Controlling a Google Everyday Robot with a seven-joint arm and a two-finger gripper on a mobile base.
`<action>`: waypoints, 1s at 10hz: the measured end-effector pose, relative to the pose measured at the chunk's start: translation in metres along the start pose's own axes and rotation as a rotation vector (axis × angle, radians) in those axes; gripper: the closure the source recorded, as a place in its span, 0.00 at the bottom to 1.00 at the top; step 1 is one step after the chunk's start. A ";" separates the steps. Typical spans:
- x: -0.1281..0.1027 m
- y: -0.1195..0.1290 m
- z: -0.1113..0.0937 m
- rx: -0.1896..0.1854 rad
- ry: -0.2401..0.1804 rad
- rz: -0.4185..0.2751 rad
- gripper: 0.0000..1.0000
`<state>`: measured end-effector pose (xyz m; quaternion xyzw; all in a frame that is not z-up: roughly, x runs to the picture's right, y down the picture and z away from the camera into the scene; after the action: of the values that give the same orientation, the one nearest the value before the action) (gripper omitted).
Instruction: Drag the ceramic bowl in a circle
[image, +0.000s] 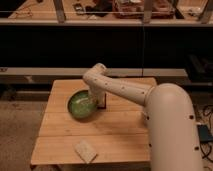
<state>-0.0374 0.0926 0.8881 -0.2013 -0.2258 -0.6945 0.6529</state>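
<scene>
Bowl (82, 105) sat left of center on the counter (120, 130), gripper (101, 102) touching its right rim, bowl lying left of it; can't tell finger state.

No readable text, label, brand, number or sign anywhere. None on the wide, shallow, glossy green ceramic bowl (82, 105), on the pale wooden slatted table (65, 137), or on the small tan rectangular block (85, 151) near the front edge. None on the white, rounded robot arm (165, 120) either, only small dark dots along its casing. Gripper (95, 101) down at the bowl's right rim, mostly hidden behind the arm's wrist, unmarked as far as visible. Cluttered shelf (130, 7) along the top too dim for any lettering.
</scene>
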 end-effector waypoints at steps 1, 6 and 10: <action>-0.018 0.004 0.001 -0.020 -0.010 -0.025 1.00; -0.099 -0.043 0.002 -0.038 -0.037 -0.224 1.00; -0.122 -0.132 0.015 0.021 -0.051 -0.404 1.00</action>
<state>-0.1609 0.2064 0.8239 -0.1624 -0.2852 -0.8037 0.4963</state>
